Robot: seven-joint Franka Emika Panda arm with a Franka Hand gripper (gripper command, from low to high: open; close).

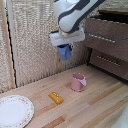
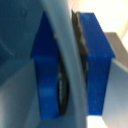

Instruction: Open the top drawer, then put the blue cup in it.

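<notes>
While gripper (image 1: 65,49) grips blue cup (image 1: 65,52) aloft, top drawer (image 1: 107,25) ajar, pink mug (image 1: 78,82) below

The cup (image 1: 65,52) in the gripper (image 1: 65,48) is blue, under a white and black arm (image 1: 75,12). Close up, the gripper's fingers (image 2: 97,65) are vivid blue. Below the gripper sit a pink mug (image 1: 78,82) and an orange-yellow block (image 1: 56,97) on pale wood planks (image 1: 95,107). Farther off, a white plate (image 1: 14,111) has a speckled rim. Beside the arm, the dresser (image 1: 107,40) is dark brown with silver handles.
</notes>
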